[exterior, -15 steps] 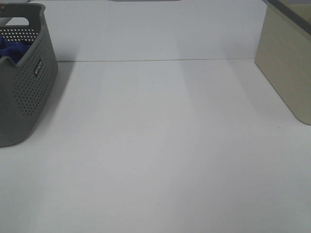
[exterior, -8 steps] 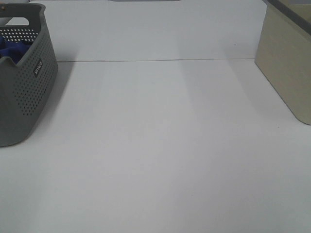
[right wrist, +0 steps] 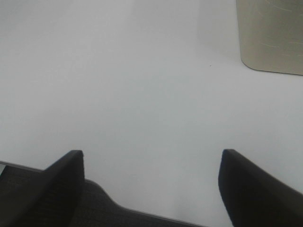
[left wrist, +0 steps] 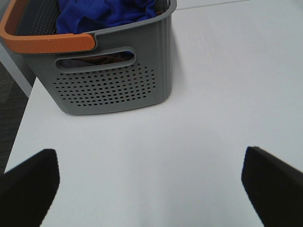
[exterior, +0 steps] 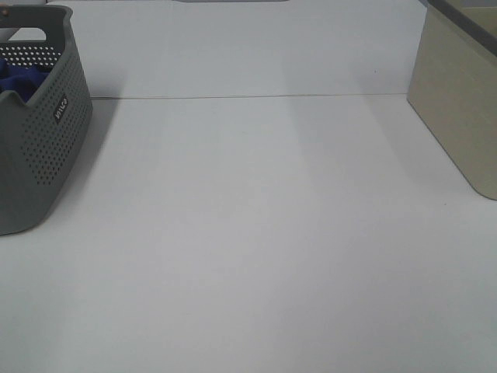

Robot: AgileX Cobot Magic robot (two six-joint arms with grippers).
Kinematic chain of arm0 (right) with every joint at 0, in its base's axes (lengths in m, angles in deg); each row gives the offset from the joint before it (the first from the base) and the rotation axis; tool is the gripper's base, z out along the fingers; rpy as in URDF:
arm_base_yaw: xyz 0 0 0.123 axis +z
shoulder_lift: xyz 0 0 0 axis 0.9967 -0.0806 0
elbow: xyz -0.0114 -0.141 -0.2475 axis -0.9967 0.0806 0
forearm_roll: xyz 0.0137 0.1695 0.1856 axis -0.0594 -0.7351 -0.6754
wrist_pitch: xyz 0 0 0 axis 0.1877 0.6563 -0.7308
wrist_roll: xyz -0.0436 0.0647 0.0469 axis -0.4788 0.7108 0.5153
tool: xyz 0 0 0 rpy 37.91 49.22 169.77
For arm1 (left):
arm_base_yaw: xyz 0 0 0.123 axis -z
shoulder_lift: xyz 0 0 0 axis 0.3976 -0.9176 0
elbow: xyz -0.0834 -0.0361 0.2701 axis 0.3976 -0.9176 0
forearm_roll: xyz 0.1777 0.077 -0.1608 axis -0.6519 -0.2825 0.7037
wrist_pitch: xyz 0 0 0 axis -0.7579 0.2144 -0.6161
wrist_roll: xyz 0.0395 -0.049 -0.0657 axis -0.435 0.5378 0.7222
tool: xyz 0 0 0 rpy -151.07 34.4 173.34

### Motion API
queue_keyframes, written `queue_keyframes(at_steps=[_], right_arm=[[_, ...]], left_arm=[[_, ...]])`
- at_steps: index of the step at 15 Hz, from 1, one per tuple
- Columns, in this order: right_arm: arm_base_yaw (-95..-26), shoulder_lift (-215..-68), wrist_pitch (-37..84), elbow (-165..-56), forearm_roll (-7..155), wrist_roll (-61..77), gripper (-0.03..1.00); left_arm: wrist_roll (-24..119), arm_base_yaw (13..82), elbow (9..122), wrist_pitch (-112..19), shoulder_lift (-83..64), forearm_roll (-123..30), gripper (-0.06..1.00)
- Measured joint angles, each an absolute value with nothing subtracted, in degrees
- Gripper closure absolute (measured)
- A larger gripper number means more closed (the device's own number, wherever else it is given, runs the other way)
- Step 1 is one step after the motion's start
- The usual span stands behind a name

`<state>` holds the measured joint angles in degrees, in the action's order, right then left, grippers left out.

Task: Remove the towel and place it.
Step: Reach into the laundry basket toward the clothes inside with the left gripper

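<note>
White bench (exterior: 256,233): smooth, wide open room in middle, thin line across far part.
Beige box (exterior: 458,101): flat plain side, stands at far right, cut off by picture edge.
Grey plastic basket (exterior: 46,148): far left, close to bench edge, well apart from box; rounded corners, sides full of small round holes, orange handle (left wrist: 47,42) on rim.
Blue towel (left wrist: 102,14): soft, bunched up inside basket.
Left pincer (left wrist: 149,158): black fingers spread wide, over bench near basket.
Right pincer (right wrist: 151,156): spread wide too, over bench, box ahead.
Small white writing (exterior: 60,109) on basket side: too small to read.
</note>
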<state>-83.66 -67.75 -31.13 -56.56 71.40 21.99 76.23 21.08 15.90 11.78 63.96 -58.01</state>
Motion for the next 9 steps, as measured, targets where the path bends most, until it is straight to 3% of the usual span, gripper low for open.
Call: queue_keyframes(at_steps=[9], right_arm=[[-83.7,-67.7,-31.1,-56.6,71.4,22.0,0.21]], left_arm=[[76.2,21.1,15.9,11.8,64.0,-58.0,-0.05]])
